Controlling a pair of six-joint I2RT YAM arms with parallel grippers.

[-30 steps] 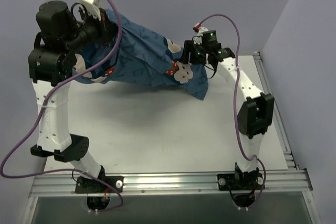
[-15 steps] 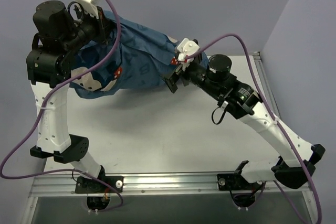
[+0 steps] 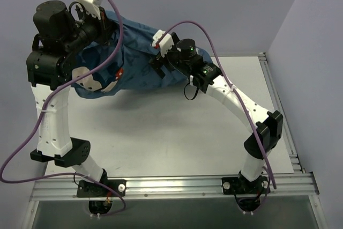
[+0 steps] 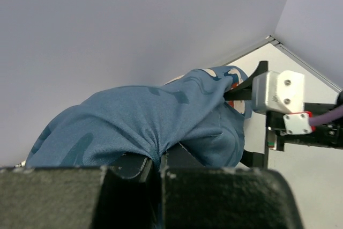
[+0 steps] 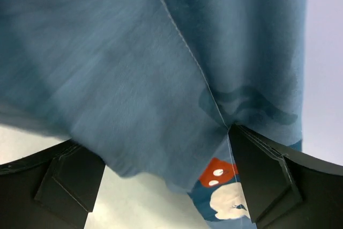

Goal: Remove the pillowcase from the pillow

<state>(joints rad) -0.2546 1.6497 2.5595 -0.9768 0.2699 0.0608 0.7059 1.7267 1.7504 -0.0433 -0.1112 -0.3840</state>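
Observation:
The blue pillowcase (image 3: 136, 63), printed with mouse faces and red bows, hangs bunched above the table at the back left. My left gripper (image 3: 103, 26) is shut on a fold of it high up; the left wrist view shows the cloth (image 4: 134, 122) pinched between the fingers (image 4: 134, 165). My right gripper (image 3: 159, 64) is open and pressed against the case's middle. In the right wrist view its fingers (image 5: 72, 178) stand wide apart with the cloth (image 5: 150, 79) draped between them. The white pillow does not show plainly; I cannot tell whether it is inside the case.
The white tabletop (image 3: 177, 132) lies below the hanging case. Purple walls close in at the back and both sides. A metal rail (image 3: 171, 186) runs along the near edge. The right gripper's camera mount (image 4: 278, 92) shows in the left wrist view.
My right arm has swung left, from the case's right end to its middle. The case's right end still stretches out to the right, past the right gripper.

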